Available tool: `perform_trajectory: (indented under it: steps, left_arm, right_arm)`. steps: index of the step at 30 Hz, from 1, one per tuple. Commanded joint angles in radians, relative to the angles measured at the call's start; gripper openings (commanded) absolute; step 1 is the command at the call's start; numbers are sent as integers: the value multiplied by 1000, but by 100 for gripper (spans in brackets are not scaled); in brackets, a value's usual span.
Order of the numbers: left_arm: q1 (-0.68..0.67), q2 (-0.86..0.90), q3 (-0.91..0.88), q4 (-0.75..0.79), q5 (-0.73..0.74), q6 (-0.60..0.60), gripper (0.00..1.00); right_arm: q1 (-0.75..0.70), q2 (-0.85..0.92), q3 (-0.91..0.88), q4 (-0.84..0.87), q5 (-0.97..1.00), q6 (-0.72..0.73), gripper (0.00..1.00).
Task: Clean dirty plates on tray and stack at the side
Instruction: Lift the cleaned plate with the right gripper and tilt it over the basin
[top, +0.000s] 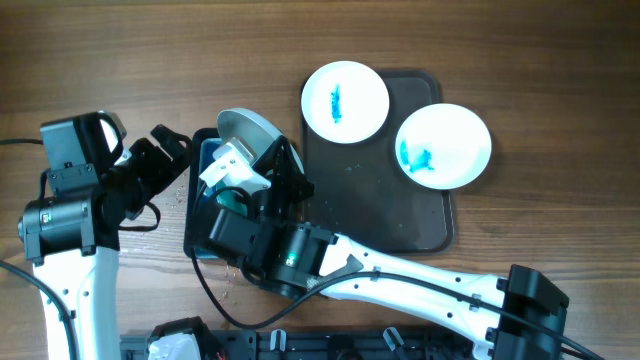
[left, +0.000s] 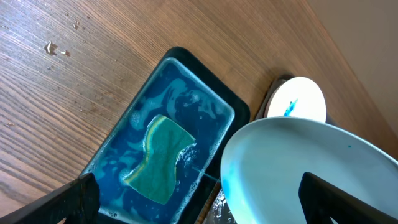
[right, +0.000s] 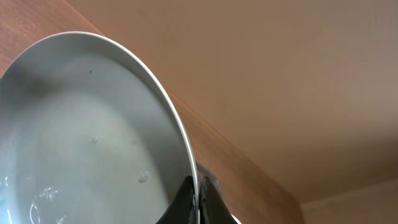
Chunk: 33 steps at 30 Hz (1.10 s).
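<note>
Plate (right: 93, 137), white and wet, hangs tilted on edge over a basin (left: 205, 93) of blue water, likely so drips fall back in. Only a tiny blue speck shows on its face. The right gripper (right: 198, 202) pinches its rim between pressed fingers, which leaves the face open for wiping. A sponge (left: 158, 158) floats in the basin just below. The left gripper (top: 172, 152) hovers at the basin's left edge with fingers spread and empty, seemingly placed to take the sponge. Right of the basin, a dark tray (top: 370, 200) carries two more dirty plates, one at its top left corner (top: 345, 100) and one at its right edge (top: 443, 146), both smeared blue. No stack shows on the table (top: 120, 60) yet.
</note>
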<state>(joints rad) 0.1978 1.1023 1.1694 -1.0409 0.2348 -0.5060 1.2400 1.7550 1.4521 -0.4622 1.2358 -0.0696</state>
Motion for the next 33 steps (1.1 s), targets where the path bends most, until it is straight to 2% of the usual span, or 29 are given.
perform_trajectory:
  steps: [1, 11, 21, 23, 24, 26, 28, 31, 33]
  left_arm:
    - [5, -3, 16, 0, 19, 5, 100]
    - [5, -3, 16, 0, 19, 5, 100]
    - [5, -3, 16, 0, 19, 5, 100]
    - [5, -3, 16, 0, 19, 5, 100]
    - [5, -3, 16, 0, 19, 5, 100]
    - [5, -3, 16, 0, 19, 5, 100]
    - [5, -3, 16, 0, 19, 5, 100]
    - [5, -3, 16, 0, 19, 5, 100]
    - [5, -3, 16, 0, 19, 5, 100]
  right_arm:
    - [3, -25, 17, 7, 33, -10, 4]
    - [3, -25, 17, 16, 33, -30, 4]
    - [-23, -25, 17, 105, 26, -10, 4]
    - [-23, -25, 17, 124, -45, -127, 4]
    - [-26, -25, 16, 141, -14, -167, 4]
    - [-44, -25, 16, 171, 60, -79, 4]
    - [-53, -26, 17, 140, 7, -22, 4]
    - [-84, -25, 17, 6, -175, 147, 4]
    - [-126, -25, 17, -95, -358, 330, 4]
